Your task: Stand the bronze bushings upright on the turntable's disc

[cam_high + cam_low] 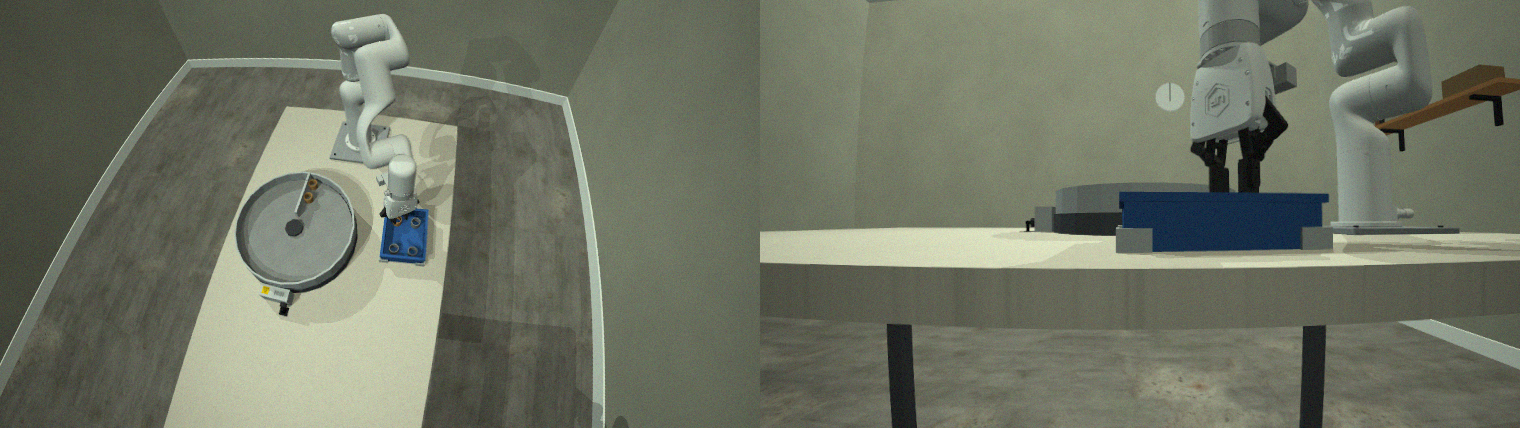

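Gripper (1234,183) part-open, empty, fingertips dipped inside crate (1220,221) rim, straddling a bronze bushing (397,220) to grip it.

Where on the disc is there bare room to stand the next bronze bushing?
Two bronze bushings crowd the far wedge beside the divider bar. The disc is bare left of the bar, and all along the near rim in front of the hub. The hand is down in the crate.
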Tool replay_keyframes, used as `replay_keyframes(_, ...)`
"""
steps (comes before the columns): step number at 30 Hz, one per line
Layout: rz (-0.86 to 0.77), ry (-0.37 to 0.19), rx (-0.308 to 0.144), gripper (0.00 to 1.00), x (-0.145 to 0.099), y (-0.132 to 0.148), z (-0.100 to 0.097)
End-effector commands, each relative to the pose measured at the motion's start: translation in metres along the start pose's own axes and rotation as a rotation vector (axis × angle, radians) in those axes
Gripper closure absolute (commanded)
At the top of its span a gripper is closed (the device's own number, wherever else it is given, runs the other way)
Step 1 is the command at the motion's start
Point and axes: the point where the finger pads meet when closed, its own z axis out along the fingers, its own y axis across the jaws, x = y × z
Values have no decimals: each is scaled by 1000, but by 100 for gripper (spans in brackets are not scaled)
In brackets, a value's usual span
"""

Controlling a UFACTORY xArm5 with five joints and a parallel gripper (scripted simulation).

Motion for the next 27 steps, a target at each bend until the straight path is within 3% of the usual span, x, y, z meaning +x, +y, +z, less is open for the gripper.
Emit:
replay_keyframes(1, 0, -3, 0, 59, -1, 0, -1)
replay_keyframes(27, 0, -3, 0, 59, -1, 0, 19)
